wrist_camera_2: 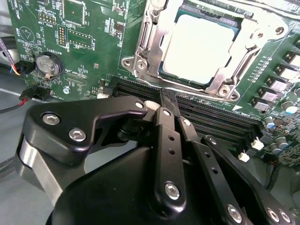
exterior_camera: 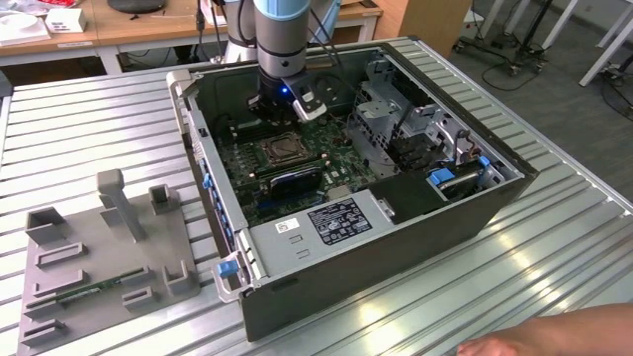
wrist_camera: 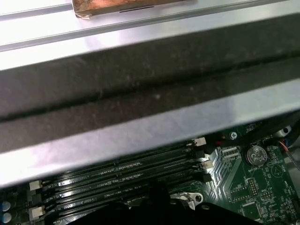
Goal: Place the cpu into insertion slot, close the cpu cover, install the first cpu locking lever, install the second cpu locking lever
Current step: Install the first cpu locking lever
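Claw [wrist_camera_2: 168,102] pinched shut, empty, over the memory slots [wrist_camera_2: 211,117].
The cpu [wrist_camera_2: 197,47] sits in the insertion slot [wrist_camera_2: 140,63] just beyond the memory slots, straight ahead of the claw tips.

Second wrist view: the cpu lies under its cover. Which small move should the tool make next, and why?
Probably a short shift toward the edge of the insertion slot, to reach a locking lever. The cpu sits in it with the cpu cover down around it, and the shut tool hangs over the memory slots alongside. The levers' state is unclear.
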Controlling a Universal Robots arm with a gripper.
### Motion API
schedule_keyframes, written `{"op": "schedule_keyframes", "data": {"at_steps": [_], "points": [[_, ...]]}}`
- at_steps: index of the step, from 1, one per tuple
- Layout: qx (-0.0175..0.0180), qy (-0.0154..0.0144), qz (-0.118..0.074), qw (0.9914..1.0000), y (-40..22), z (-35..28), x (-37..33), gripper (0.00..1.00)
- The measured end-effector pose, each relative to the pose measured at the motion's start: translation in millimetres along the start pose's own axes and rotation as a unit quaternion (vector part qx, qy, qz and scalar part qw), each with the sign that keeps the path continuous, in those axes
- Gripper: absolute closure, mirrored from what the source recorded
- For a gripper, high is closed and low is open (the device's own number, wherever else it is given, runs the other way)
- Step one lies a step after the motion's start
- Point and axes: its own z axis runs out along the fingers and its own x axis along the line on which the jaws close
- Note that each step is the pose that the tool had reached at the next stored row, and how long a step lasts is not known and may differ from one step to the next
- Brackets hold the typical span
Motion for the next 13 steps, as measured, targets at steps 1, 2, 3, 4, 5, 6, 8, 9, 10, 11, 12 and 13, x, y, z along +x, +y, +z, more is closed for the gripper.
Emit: {"op": "schedule_keyframes", "data": {"at_steps": [1, 2, 3, 4, 5, 6, 8, 9, 10, 11, 12, 13], "points": [[0.0007, -0.0002, 0.0, 1.0, -0.5, -0.3, -0.1, 0.9], [0.0003, -0.0001, 0.0, 1.0, -0.6, -0.3, -0.1, 0.9], [0.0001, -0.0001, 0.0, 1.0, -0.6, -0.2, -0.1, 0.9], [0.0001, -0.0001, 0.0, 1.0, -0.6, -0.2, -0.1, 0.9], [0.0, -0.0002, 0.0, 1.0, -0.6, -0.1, -0.2, 0.9], [-0.0001, -0.0002, 0.0, 1.0, -0.7, -0.1, -0.2, 0.9], [-0.0001, -0.0005, 0.0, 1.0, -0.7, -0.2, -0.2, 0.9], [-0.0002, -0.0007, 0.0, 1.0, -0.7, -0.2, -0.3, 0.9], [-0.0003, -0.0009, 0.0, 1.0, -0.7, -0.1, -0.3, 0.9], [-0.0003, -0.001, 0.0, 1.0, -0.8, -0.1, -0.2, 0.9], [-0.0003, -0.0011, 0.0, 1.0, -0.8, -0.1, -0.2, 0.9], [-0.0002, -0.0013, 0.001, 1.0, -0.8, -0.1, -0.2, 0.9]]}}
